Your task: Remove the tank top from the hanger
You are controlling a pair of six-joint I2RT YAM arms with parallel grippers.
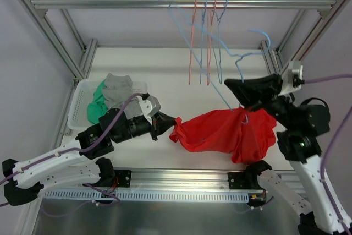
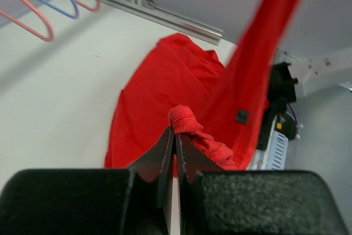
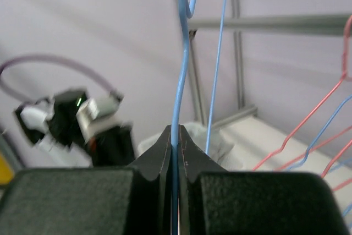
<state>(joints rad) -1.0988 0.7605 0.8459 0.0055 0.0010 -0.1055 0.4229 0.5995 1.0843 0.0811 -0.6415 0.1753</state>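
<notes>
Tank top [image 1: 228,133] hangs stretched between us: left gripper [image 2: 175,138] clamped on a bunched red edge, right gripper [image 3: 175,136] pinching the blue hanger [image 1: 220,89]. We're mid-pull; probably next we drag left until it slips off.

The red tank top [image 1: 228,132] hung crumpled from the light-blue wire hanger [image 1: 217,83], which rose toward eleven o'clock.

The blue hanger [image 1: 220,75] disappears under the red tank top [image 1: 225,133].
</notes>
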